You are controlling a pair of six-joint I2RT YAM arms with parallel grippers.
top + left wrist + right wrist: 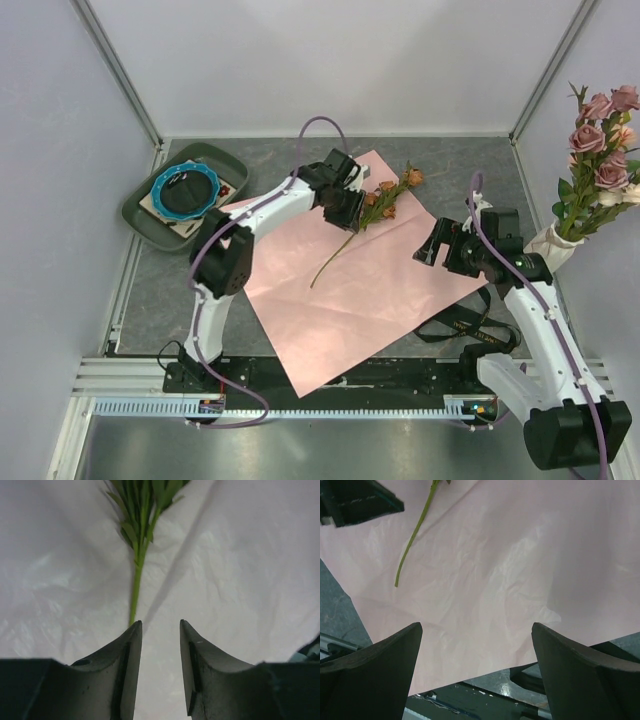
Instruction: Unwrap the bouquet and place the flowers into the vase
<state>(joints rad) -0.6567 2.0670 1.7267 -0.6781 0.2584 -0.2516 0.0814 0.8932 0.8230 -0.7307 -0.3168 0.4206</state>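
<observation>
Here, one view after another:

1. From the top camera we see the pink wrapping paper (340, 300) lying unfolded and flat on the grey table (150, 290), with the black ribbon (455, 325) loose at its near right edge.
2. One rust-flowered stem (383, 203) lies on the far part of the sheet, blooms toward the back. The left gripper (348, 212) sits low over its leafy middle.
3. Several pink roses (600, 140) already stand in the cream vase (548, 248) at the far right, off the paper. The right gripper (426, 248) hangs near the sheet's right edge, between stem and vase.
4. A dark green tray (140, 215) with a blue-rimmed ring (160, 180) sits at the back left.
5. In the left wrist view, the left gripper (160, 624) has its jaws apart by a narrow gap, and only paper (240, 570) shows between them. The green stem (136, 585) runs down to the tip of the finger (127, 655) on the picture's left; we cannot tell whether they touch.
6. In the right wrist view, the right gripper (477, 625) has its jaws spread wide above the paper (510, 555), holding nothing. The bare lower end of the stem (412, 540) lies well apart, at the upper left.
</observation>
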